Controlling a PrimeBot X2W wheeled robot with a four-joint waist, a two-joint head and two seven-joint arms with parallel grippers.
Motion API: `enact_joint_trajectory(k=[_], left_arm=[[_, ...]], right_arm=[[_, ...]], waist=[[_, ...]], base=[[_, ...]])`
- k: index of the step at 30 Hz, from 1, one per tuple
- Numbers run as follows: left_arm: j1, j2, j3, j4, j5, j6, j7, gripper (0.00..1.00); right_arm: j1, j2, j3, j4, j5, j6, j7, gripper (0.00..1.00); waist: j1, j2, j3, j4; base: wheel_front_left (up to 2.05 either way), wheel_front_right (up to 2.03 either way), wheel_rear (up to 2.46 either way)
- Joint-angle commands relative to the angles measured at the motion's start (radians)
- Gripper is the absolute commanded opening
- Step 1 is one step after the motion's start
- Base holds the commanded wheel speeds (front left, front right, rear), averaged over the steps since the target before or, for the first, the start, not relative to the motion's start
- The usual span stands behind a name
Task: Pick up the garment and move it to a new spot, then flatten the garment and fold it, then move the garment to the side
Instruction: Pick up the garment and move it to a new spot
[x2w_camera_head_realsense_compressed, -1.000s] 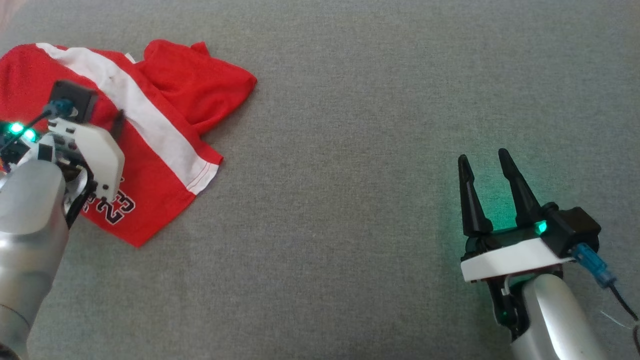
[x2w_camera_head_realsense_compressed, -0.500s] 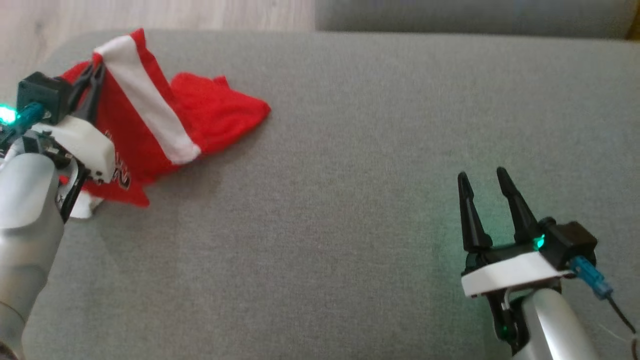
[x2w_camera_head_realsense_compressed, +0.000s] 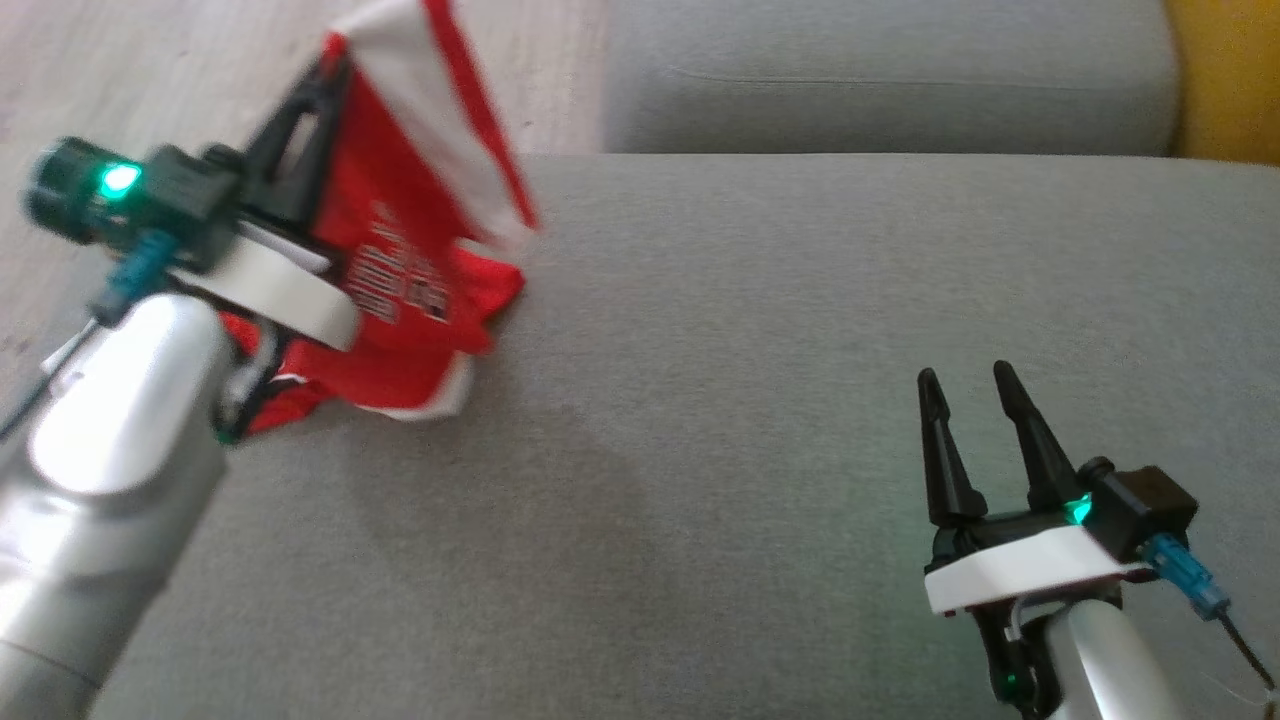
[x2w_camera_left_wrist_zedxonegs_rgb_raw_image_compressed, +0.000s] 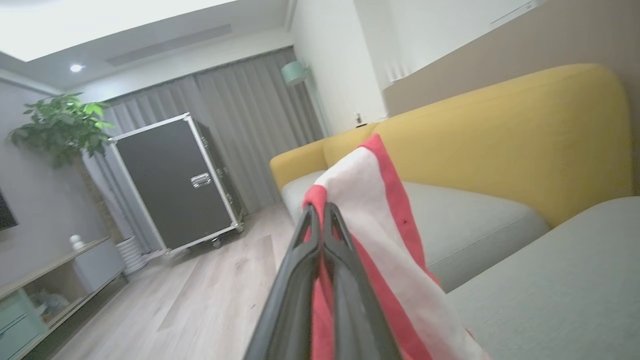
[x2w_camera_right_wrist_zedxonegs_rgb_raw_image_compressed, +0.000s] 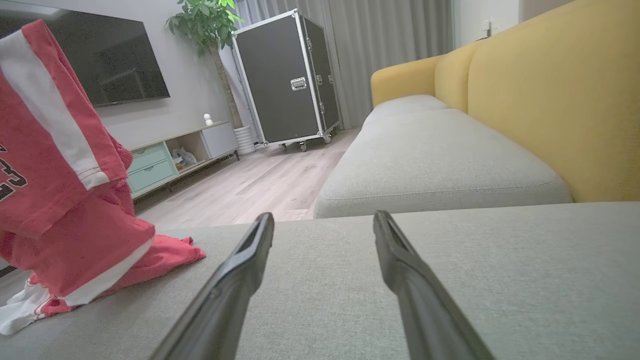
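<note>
The garment (x2w_camera_head_realsense_compressed: 410, 260) is a red jersey with a white stripe and dark lettering. It hangs lifted at the far left of the grey sofa seat (x2w_camera_head_realsense_compressed: 750, 350), its lower end trailing on the cushion. My left gripper (x2w_camera_head_realsense_compressed: 335, 60) is shut on its top edge. In the left wrist view the fingers (x2w_camera_left_wrist_zedxonegs_rgb_raw_image_compressed: 320, 220) pinch the red-and-white cloth (x2w_camera_left_wrist_zedxonegs_rgb_raw_image_compressed: 370, 200). My right gripper (x2w_camera_head_realsense_compressed: 965, 380) stands open at the lower right, well apart from the garment. The right wrist view shows its spread fingers (x2w_camera_right_wrist_zedxonegs_rgb_raw_image_compressed: 250, 250) over bare cushion, with the hanging garment (x2w_camera_right_wrist_zedxonegs_rgb_raw_image_compressed: 60, 165) at the left.
A second grey seat cushion (x2w_camera_head_realsense_compressed: 890, 80) lies beyond, with a yellow sofa back (x2w_camera_right_wrist_zedxonegs_rgb_raw_image_compressed: 550, 100) to the right. Wooden floor (x2w_camera_head_realsense_compressed: 150, 90) drops off past the seat's left edge. A black flight case (x2w_camera_right_wrist_zedxonegs_rgb_raw_image_compressed: 285, 80), a plant, a television and a low cabinet stand across the room.
My left gripper shut on the garment's top edge and lifted it off the cushion. The head camera tilted up, bringing the far cushion into view. The right gripper stayed open.
</note>
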Motion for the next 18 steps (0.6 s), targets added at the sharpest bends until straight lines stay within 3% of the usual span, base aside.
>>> enact_joint_trajectory(k=[1,9,18], left_arm=[[-0.054,0.027,0.04,-0.04,0.012,0.008,0.003,0.0],[-0.024,-0.037,-0.008,-0.219,0.008,0.042,0.065,0.0],[-0.085,-0.151,-0.069,-0.186,0.018,0.021,0.086,0.0]], right_arm=[[-0.021,-0.004,0.021,-0.037,0.006,0.004,-0.011,1.0],[-0.055,-0.004,0.012,-0.092,0.026,0.004,-0.011,1.0],[-0.099,-0.004,0.004,-0.143,0.065,0.004,-0.011,1.0]], waist=[[0.0002,0.0,-0.004,-0.023],[0.0002,0.0,0.028,-0.17],[0.0002,0.0,0.115,-0.349]], base=[[0.0,0.0,0.0],[0.0,0.0,0.0],[0.0,0.0,0.0]])
